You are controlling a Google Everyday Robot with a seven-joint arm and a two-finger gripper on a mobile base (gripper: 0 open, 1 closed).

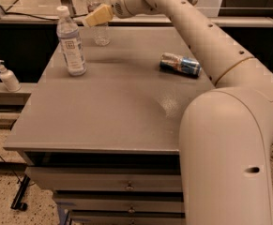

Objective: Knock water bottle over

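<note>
The water bottle (pixel 98 32) is small, clear and ribbed, with a white cap and a red-and-white band. It stands upright at the far edge of the grey table (pixel 112 111). My gripper (pixel 94 17) reaches in from the right at the height of the bottle's upper part. Its tan fingers (pixel 98 15) lie across the front of the bottle and hide its middle. It looks to be touching the bottle or right beside it.
A taller bluish bottle (pixel 71 42) with a large white label stands at the table's left rear. A blue and silver can (pixel 180 64) lies on its side at the right. A soap dispenser (pixel 7 77) stands off the table at the left. My arm spans the right side.
</note>
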